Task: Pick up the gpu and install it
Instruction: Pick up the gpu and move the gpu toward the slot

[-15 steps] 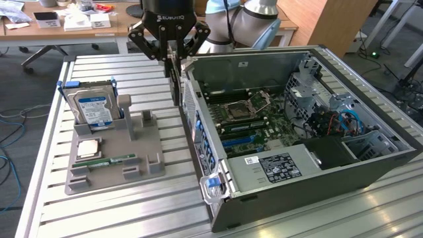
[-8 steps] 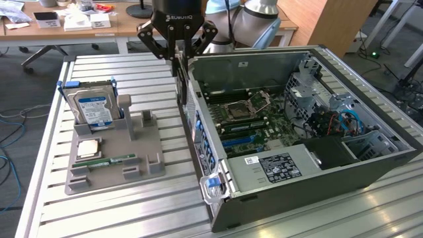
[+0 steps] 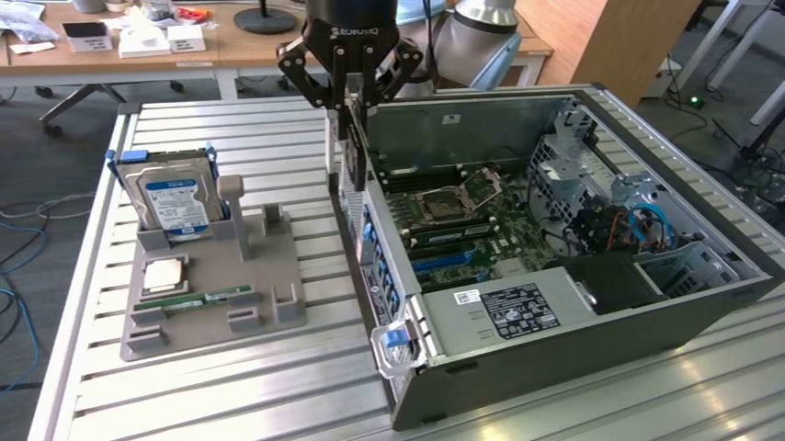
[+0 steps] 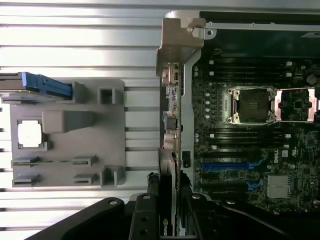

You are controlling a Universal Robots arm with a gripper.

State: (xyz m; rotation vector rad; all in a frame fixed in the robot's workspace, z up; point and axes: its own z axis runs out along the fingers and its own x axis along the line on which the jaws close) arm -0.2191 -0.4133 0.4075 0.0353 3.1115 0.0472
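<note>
Dark green-black board is what you have in the gripper (image 3: 352, 96): the gpu (image 3: 353, 152) hangs below the fingers, which are closed to a narrow gap on its upper edge, one on each face. In the wrist view the gripper (image 4: 167, 191) pinches the gpu (image 4: 166, 215) seen edge-on, as a thin strip between the two pads.

The card is in the air, touching nothing but the fingers. It sits right over the rear wall of the open computer case (image 3: 589, 340), at the edge of the motherboard (image 3: 472, 220) and not yet over it. The grey fixture tray (image 3: 276, 276) with the blue-labelled hard drive (image 3: 178, 204) is off to the exterior view's left, well apart from the card.

The relation that matters to you is the card against the blue expansion slots (image 3: 448, 266). They lie inside the case, to the exterior view's right of the card and lower than it. In the wrist view those slots (image 4: 225, 165) run across the line of the card's thin edge, so the card looks turned crosswise to them. The edge-on view is poor, so take that angle as likely rather than certain. The card's long axis appears to lie roughly level, along the rear wall.
</note>
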